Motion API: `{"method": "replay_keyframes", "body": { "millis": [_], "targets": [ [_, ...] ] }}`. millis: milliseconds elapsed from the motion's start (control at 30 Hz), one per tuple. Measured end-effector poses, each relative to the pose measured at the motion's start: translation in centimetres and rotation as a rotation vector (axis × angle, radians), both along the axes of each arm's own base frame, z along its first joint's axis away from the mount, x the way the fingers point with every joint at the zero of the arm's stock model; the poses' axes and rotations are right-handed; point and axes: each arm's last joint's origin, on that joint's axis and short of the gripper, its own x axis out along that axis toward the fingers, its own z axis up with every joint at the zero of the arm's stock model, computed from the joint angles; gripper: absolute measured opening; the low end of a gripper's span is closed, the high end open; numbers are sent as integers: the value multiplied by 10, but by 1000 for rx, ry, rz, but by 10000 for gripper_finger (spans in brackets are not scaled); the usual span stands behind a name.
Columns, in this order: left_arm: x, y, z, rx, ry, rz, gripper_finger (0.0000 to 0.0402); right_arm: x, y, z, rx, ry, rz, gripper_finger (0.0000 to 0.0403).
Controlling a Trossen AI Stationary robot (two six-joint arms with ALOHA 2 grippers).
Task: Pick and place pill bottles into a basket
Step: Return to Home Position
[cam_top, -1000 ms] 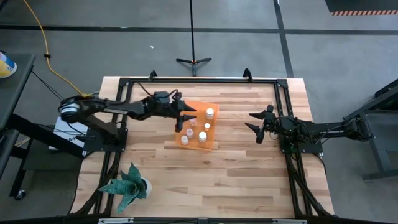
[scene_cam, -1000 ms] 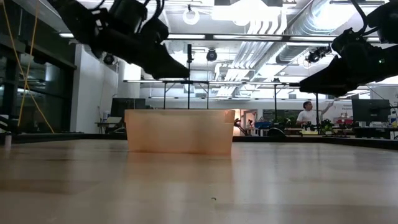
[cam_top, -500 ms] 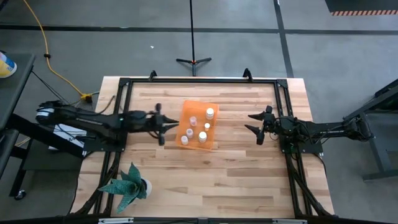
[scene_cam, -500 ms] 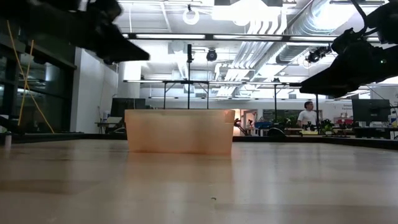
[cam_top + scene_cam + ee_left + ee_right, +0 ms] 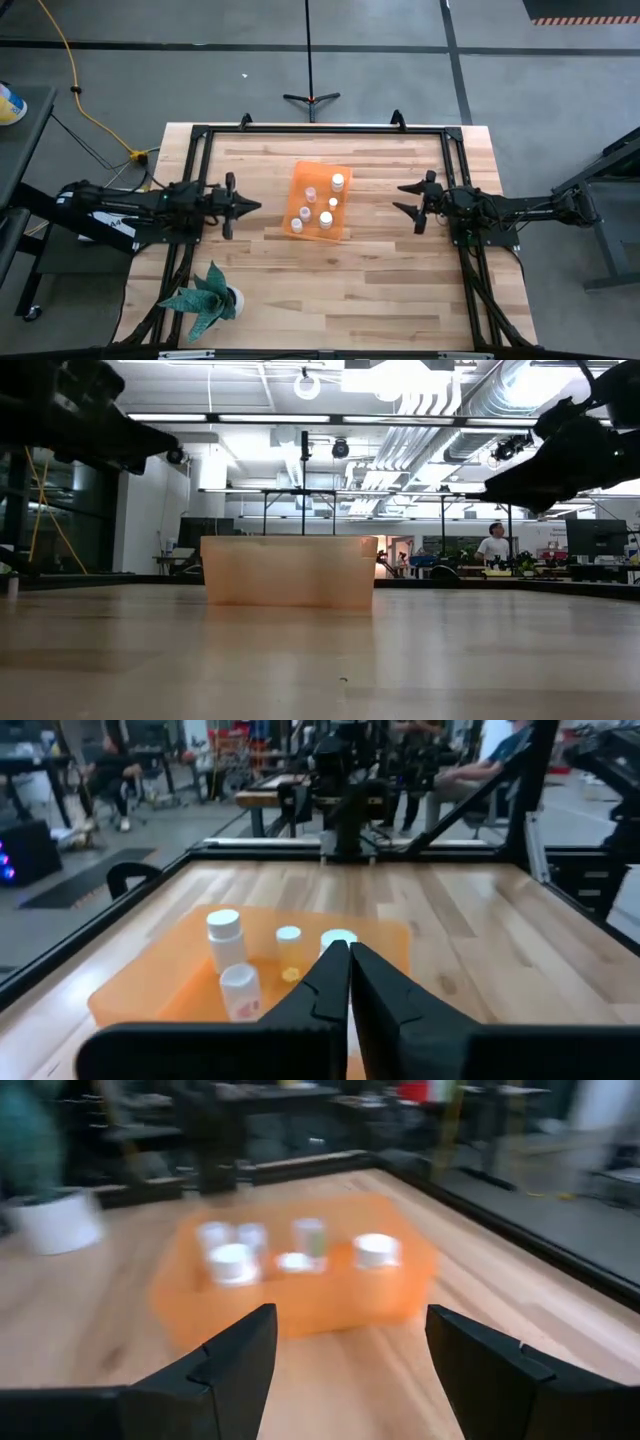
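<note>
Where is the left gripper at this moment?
In the high view the left gripper hangs shut over the left half of the table, a short way left of the orange bin and apart from it.

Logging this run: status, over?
Left gripper shut, right gripper open, both clear of the bin. Bottles stand inside it. Nothing in the way.
</note>
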Motion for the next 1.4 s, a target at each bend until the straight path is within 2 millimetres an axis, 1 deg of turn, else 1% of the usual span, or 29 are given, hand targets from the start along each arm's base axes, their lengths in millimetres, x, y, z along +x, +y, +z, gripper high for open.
{"method": "replay_keyframes", "body": {
  "millis": [67, 100, 133, 267, 367, 433, 500, 600, 700, 867, 1000, 1100, 1167, 1267, 1333, 1400],
  "targets": [
    [-4, -1, -7, 8, -18, -6, 38, 1, 2, 1, -17, -6, 77, 247],
    [-7, -1, -10, 8, -29, -5, 29, 1, 2, 2, -29, -6, 88, 247],
    [-8, 0, -14, 8, -36, -3, 22, 1, 2, 2, -33, -7, 80, 247],
    [-14, 0, -20, -7, -20, 0, 23, 0, 1, 4, -50, -23, 48, 247],
    [-17, 0, -20, -18, -29, 6, 46, -1, 3, 6, -37, -49, 111, 247],
    [-18, 0, -18, -6, -51, 1, 55, -1, 4, 6, -30, -59, 160, 247],
    [-19, 0, -17, 2, -61, -12, 47, -2, 5, 8, -14, -76, 186, 247],
    [-19, -1, -17, 11, -63, -27, 21, -3, 6, 8, 2, -79, 189, 247],
    [-19, -1, -18, 6, -57, -54, 21, -5, 6, 8, 1, -89, 189, 247],
    [-19, -2, -17, -53, -61, -68, 45, -8, 5, 12, -10, -127, 183, 247],
    [-19, -3, -19, -65, -49, -114, 20, -10, 5, 15, -15, -164, 169, 247],
    [-19, -3, -19, -58, -47, -124, 21, -10, 6, 14, -8, -154, 210, 247],
    [-19, -3, -19, -54, -49, -108, 32, -10, 7, 14, -9, -153, 223, 245],
    [-19, -3, -19, -25, -49, -103, 47, -10, 6, 17, -49, -175, 206, 223],
    [-19, -3, -18, -13, -51, -99, 41, -10, 6, 19, -76, -195, 199, 191],
    [-19, -3, -18, 4, -50, -100, 25, -10, 6, 20, -88, -201, 196, 150]
  ]
}}
